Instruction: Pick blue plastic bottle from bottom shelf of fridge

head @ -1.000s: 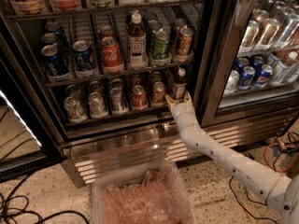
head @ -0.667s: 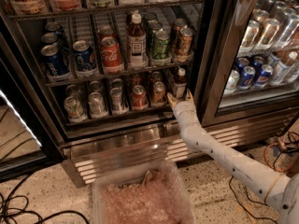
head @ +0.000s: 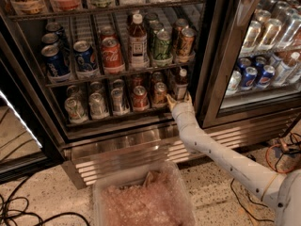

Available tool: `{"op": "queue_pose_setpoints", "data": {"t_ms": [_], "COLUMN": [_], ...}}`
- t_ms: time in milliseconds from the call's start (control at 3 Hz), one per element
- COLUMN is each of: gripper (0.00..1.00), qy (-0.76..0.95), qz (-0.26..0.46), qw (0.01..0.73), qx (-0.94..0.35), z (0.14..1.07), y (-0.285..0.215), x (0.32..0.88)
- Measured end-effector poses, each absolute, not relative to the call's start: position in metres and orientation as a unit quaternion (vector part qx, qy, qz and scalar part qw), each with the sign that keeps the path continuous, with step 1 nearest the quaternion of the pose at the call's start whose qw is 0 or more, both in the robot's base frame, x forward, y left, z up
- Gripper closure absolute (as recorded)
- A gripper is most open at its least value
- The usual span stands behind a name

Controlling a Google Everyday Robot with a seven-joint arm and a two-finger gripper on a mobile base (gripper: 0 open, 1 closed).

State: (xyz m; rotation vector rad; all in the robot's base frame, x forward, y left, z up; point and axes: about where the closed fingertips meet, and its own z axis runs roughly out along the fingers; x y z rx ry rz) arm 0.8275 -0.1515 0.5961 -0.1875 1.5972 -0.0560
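The fridge [head: 208, 55] stands open in front of me. The blue plastic bottle [head: 180, 83], small with a white cap and a pale label, stands at the right end of the bottom shelf [head: 117, 117], next to several soda cans. My gripper [head: 179, 100] is at the shelf's front rail, right at the bottle's base. It is open, with a fingertip [head: 170, 102] on each side of the bottle. My white arm [head: 221, 157] reaches in from the lower right.
A taller white-capped bottle [head: 138, 39] and cans stand on the rack above. The fridge's right section [head: 263, 69] holds more cans behind glass. The ribbed steel grille [head: 122, 157] runs below. A clear bin [head: 143, 197] sits on the floor in front. Cables [head: 19, 211] lie at the left.
My gripper has barely moved and is still at the bottle's base. The bottle and cans have not moved.
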Motion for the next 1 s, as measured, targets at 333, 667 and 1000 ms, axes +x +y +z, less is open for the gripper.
{"op": "queue_pose_setpoints", "data": {"t_ms": [333, 667, 1000], "gripper": [0.35, 0.35, 0.36], "qy": [0.714, 0.710, 0.706], "qz": [-0.015, -0.010, -0.010], "qw": [0.695, 0.699, 0.702], "qx": [-0.085, -0.088, -0.092], "z": [0.594, 0.597, 0.600], "y": [-0.141, -0.133, -0.132], "x": [0.835, 0.843, 0.849]}}
